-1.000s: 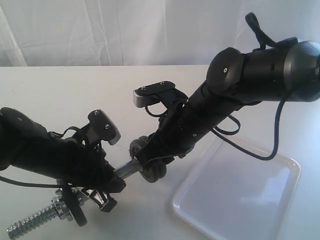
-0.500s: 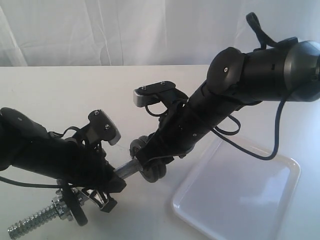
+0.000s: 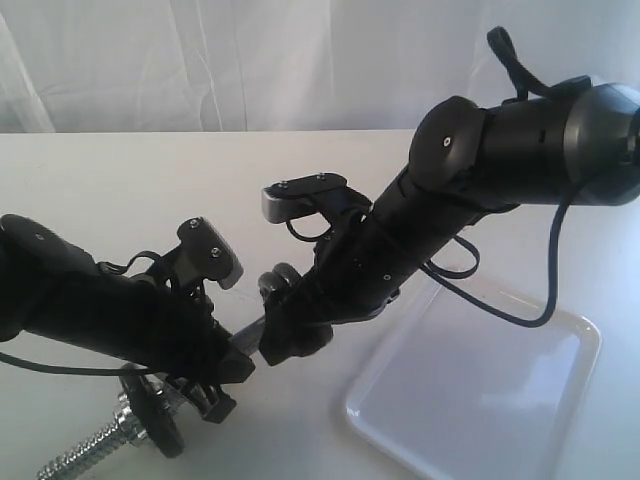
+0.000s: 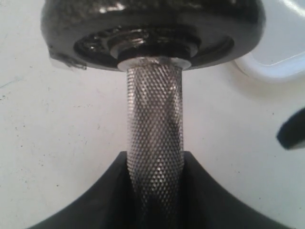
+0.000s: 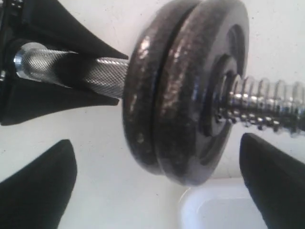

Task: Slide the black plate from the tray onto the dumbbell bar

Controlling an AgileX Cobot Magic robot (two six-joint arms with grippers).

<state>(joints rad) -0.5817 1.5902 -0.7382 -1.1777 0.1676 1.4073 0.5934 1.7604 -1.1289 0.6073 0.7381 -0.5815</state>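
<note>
So the black plate (image 5: pixel 195 109) is off the tray (image 3: pixel 585 335) and sitting on the dumbbell bar (image 5: pixel 102 74), pressed up against a second disc (image 5: pixel 140 95), with coarse thread poking out past it. Right gripper (image 5: pixel 159 186) hangs spread wide, fingers (image 5: pixel 40 191) either side of the discs and touching neither. Left gripper (image 4: pixel 155 200) is clamped on the knurled middle. Looks like cast iron to me: heavy for its size, totally rigid, pebbly enough not to slip. I'd pinch it across the rim and watch for the hole snagging on those threads.
</note>
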